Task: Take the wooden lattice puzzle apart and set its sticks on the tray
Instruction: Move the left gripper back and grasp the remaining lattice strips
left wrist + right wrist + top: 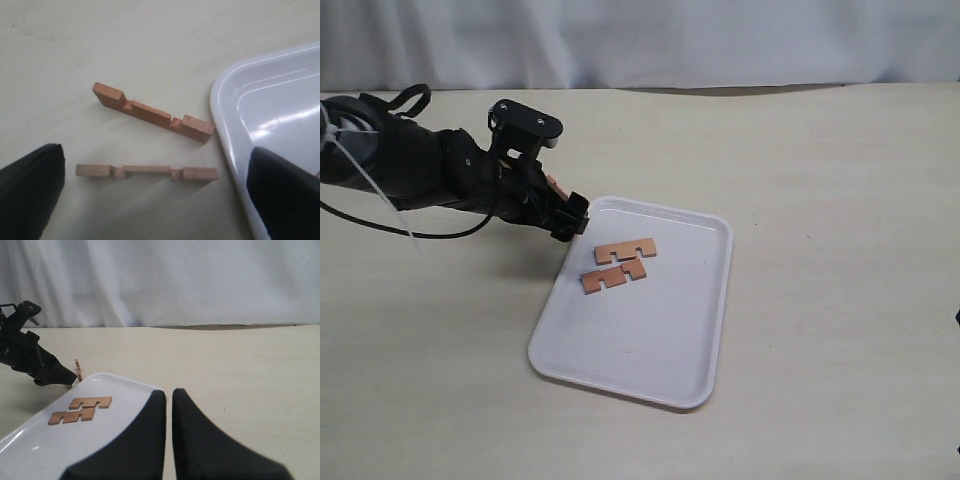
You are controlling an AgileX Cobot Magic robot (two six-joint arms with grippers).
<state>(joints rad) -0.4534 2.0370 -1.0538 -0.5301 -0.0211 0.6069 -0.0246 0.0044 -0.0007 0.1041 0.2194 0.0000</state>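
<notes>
Left wrist view: left gripper (155, 172) gapes empty over two sticks (152, 112) beside the tray (225, 125); next, pinch one.

In your exterior view the left gripper (572, 218) hides most of both sticks (152, 112) lying beside the tray (235, 100). The left wrist view's edge cuts that tray off.

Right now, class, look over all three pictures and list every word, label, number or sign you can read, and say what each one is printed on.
None: no view shows any text, number or sign that can be read.
The tray is blank white.
The sticks on it and the sticks beside it are bare wood.
The table and the black arm show no label.
</notes>
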